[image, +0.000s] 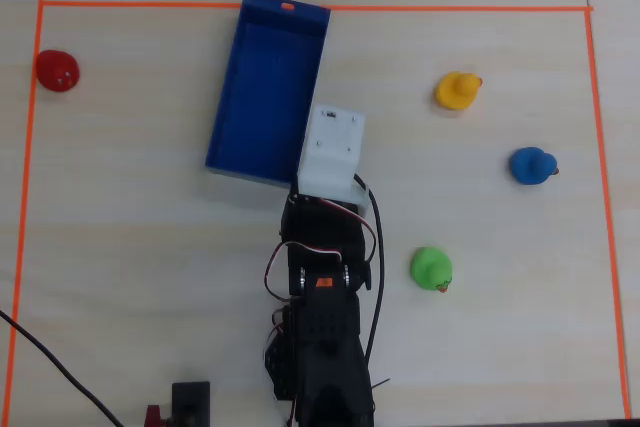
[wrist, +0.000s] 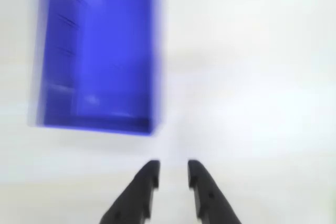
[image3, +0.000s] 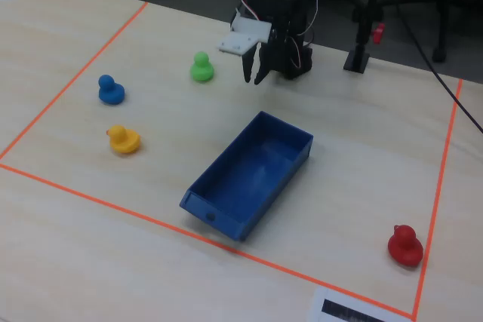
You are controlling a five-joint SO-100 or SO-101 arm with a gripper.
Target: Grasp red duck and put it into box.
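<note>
Just inside the orange tape line [image: 320, 9] sits the box [image: 268, 87], long, blue, low-walled, one short end touching the tape, small hole in that end. Box is empty in the overhead and fixed views.

Red duck [image: 57, 70] is well apart from the box, to the box's left in the overhead view, close to the tape corner on that side. In the fixed view the red duck [image3: 405, 246] is to the right of the box [image3: 249, 179], upright on the table, nothing touching it.

Gripper [wrist: 172, 174] enters the wrist view from the bottom edge: two dark fingers [wrist: 142, 192] with a narrow gap between the tips, slightly parted, nothing between them. Bare table under the tips. Wrist view is blurred; the box [wrist: 97, 51] fills the upper left, its near short wall just above and left of the fingertips.

Fixed view shows the gripper [image3: 253, 73] hanging above the table, fingers pointing down, off the far short end of the box, not touching it. Overhead view: the arm [image: 320, 327] reaches toward the box from the bottom edge, and its white block [image: 330, 152] overlaps the box's lower right corner.

Other ducks, all on the opposite side of the box from the red one in the overhead view: yellow duck [image: 458, 90], blue duck [image: 530, 165], green duck [image: 432, 269]. Green is nearest the arm, just beside it. All sit apart from the box on the light wood table [image: 140, 277].
</note>
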